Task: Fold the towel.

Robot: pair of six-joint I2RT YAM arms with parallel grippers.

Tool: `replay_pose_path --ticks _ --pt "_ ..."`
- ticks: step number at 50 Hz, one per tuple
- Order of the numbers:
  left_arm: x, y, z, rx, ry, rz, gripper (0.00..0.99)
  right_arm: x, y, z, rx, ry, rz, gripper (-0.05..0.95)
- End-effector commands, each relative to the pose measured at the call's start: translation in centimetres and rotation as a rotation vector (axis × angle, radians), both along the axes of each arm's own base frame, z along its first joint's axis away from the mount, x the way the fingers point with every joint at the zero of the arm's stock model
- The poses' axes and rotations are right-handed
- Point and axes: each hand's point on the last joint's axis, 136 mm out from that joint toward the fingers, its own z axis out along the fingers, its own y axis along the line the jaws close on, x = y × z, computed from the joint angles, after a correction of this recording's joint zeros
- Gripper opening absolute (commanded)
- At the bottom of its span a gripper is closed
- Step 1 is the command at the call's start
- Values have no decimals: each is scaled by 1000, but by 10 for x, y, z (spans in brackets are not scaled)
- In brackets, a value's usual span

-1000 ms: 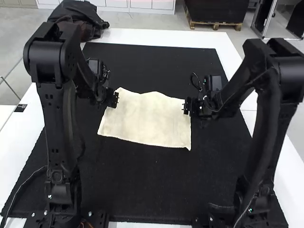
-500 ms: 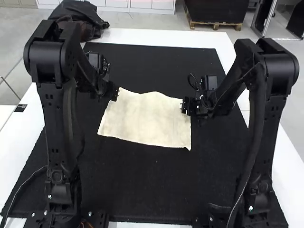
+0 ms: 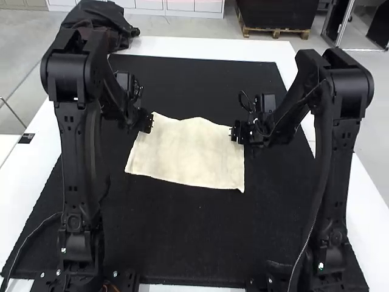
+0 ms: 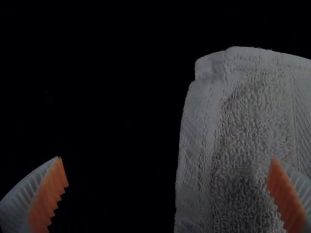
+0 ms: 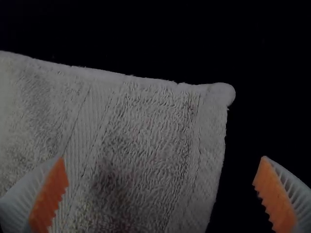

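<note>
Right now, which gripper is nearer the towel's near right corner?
The right gripper, by the towel's far right corner; the left gripper is by the far left one, diagonally opposite the near right one.

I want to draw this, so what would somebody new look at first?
Probably the pale, fuzzy, four-sided towel on the black mat. Next, the black, jointed left arm and right arm at either side. Then the open, orange-padded left gripper and right gripper by the towel's far corners.
</note>
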Motion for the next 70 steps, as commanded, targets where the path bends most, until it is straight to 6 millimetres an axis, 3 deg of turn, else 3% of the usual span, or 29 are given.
replay_pose_path --ticks 1,23,34,38,39,41,43,45,46,59,70 --pt "9 -7 1 -5 -12 -23 961 5 8 -6 -4 -3 29 907" --pt "-4 -8 -36 -7 89 -26 961 -1 8 -17 -38 17 58 907" --pt "-7 -8 -42 -6 106 -26 913 -7 8 -23 -82 36 90 895" --pt "-7 -7 -42 -4 105 -25 831 -10 15 -25 -105 30 127 730" --pt "-8 -7 -43 -3 108 -23 790 -12 16 -26 -106 31 131 630" --pt "-10 -7 -46 -2 112 -25 611 -14 18 -27 -108 31 140 344" --pt "-10 -7 -48 -2 111 -25 320 -16 17 -29 -109 32 140 -31" --pt "-12 -7 -50 -2 108 -25 41 -18 19 -30 -105 34 143 -23" --pt "-13 -7 -51 -2 106 -25 15 -18 19 -29 -105 33 145 -23" --pt "-12 -6 -46 1 61 -28 25 -23 15 -30 -93 38 128 -25" --pt "0 -5 -19 2 -9 -27 25 -9 16 7 -76 -55 110 -26"
